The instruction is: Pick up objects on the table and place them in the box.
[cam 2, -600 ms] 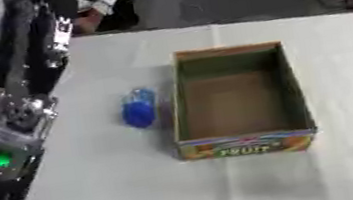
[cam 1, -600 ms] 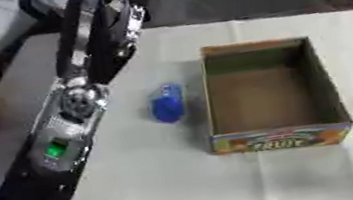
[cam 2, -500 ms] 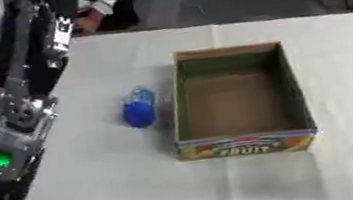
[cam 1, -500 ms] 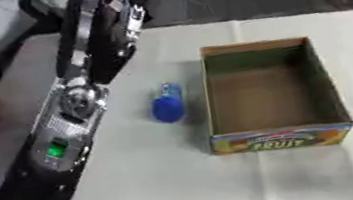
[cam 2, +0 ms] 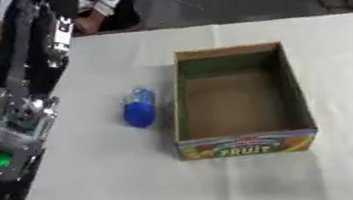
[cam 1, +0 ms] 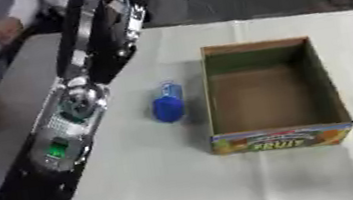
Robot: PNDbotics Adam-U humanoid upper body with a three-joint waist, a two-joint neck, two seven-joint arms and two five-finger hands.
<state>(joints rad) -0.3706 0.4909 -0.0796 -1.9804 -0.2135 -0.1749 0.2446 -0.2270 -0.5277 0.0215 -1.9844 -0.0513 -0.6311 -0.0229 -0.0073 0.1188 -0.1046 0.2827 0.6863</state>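
Open cardboard box (cam 1: 272, 92) sits on the white-covered table (cam 1: 167, 184), long axis running away from the camera, near end wall printed with a colourful "FRUIT" label (cam 2: 247, 145). Nothing visible inside it — bare brown floor and green-tinted inner walls. The only loose item on the table is a small blue object (cam 1: 168, 104), looks like a little bottle lying on its side with a darker blue rounded end toward the camera and a paler, clearer end pointing away. It lies just beside the box's left wall, outside it, roughly level with the middle of that wall, not touching as far as I can tell. Left arm (cam 1: 66, 134) comes in along the view's left edge — black and silver links, a lit green indicator (cam 1: 57, 150) on one segment, upper part reaching toward the far end of the table. The arm is well left of the blue object, no contact. Left hand itself: can't pick it out from the dark structure at the top of the arm, so can't tell whether its fingers are straight or curled or whether it has anything. Right hand doesn't show in either view.
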